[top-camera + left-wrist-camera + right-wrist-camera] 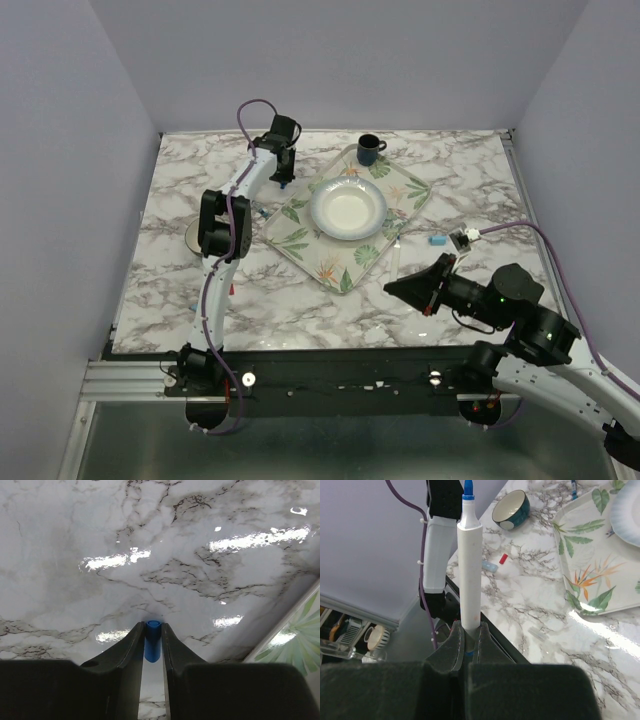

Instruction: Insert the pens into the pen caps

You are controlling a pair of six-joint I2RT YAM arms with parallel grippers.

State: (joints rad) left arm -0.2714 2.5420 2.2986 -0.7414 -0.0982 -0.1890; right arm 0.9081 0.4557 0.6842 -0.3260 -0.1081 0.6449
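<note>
Left hand (152,627): closed on blue cap (153,647), above marble surface (165,545).
Right hand (468,630): grips blue-tipped white marker (469,570).

You have 1 slim white marker (469,570) with a blue tip standing upright, tip uppermost, its lower end clamped in the right hand (469,628). 1 short blue cap (152,642) sits pinched in the left hand (152,626), open end pointing outward. 1 tiny red cap (503,558) lies loose on the tabletop (530,595).
</note>
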